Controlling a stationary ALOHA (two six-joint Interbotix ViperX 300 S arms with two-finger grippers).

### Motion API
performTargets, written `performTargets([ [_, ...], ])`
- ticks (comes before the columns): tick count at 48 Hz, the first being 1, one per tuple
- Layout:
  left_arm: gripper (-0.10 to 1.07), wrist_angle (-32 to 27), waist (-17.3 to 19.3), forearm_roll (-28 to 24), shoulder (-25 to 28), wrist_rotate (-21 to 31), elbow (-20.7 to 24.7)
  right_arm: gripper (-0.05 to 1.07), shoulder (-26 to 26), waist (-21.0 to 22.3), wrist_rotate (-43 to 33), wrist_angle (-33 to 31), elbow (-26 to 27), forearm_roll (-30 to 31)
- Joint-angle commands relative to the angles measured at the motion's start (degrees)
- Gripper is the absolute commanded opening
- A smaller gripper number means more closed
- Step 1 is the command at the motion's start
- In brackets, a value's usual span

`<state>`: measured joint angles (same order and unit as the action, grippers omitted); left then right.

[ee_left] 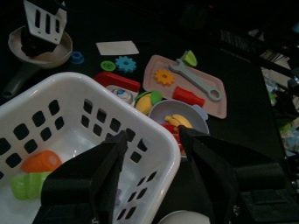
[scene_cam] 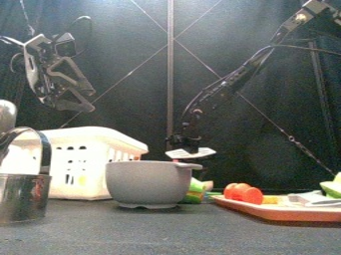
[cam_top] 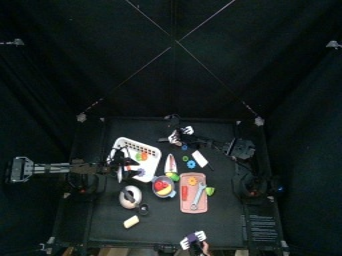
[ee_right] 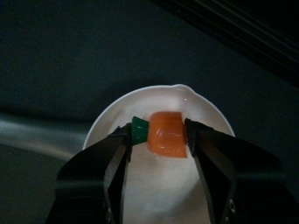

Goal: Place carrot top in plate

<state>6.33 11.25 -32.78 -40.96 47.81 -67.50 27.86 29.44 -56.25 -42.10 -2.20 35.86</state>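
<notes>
The carrot top (ee_right: pixel 163 133), a short orange piece with a green end, lies on the cream-white plate (ee_right: pixel 176 98) in the right wrist view. My right gripper (ee_right: pixel 158 131) is low over the plate, open, with one jaw on each side of the piece and close to it. The front view shows this gripper (scene_cam: pixel 184 143) reaching down to the plate (scene_cam: pixel 192 152) at the back of the table. From above, the plate (cam_top: pixel 189 130) is at the table's far middle. My left gripper (ee_left: pixel 156 138) hangs open above the white basket, raised at the left (scene_cam: pixel 54 80).
The white basket (ee_left: pixel 70 114) stands at the left and holds an orange and a green piece. A grey bowl (scene_cam: pixel 154 182) of coloured pieces stands near the front. Right of it a pink board (scene_cam: pixel 273 207) carries toy food and a wrench. A metal cup (scene_cam: pixel 19 194) stands at the front left.
</notes>
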Motion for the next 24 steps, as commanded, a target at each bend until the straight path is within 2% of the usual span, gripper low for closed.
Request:
performTargets([
  [1, 0.87, 0.3, 0.1, 0.5, 0.1, -0.1, 0.8, 0.75, -3.3, -0.3, 0.0, 0.0, 1.6, 0.3],
  [12, 0.87, 0.3, 0.1, 0.8, 0.1, -0.1, 0.7, 0.75, -6.9, -3.4, 0.0, -2.1, 1.4, 0.5],
  [24, 0.87, 0.2, -0.4, 1.3, 0.0, -0.1, 1.1, 0.75, -13.6, -10.9, -0.7, -4.0, -2.1, 0.3],
])
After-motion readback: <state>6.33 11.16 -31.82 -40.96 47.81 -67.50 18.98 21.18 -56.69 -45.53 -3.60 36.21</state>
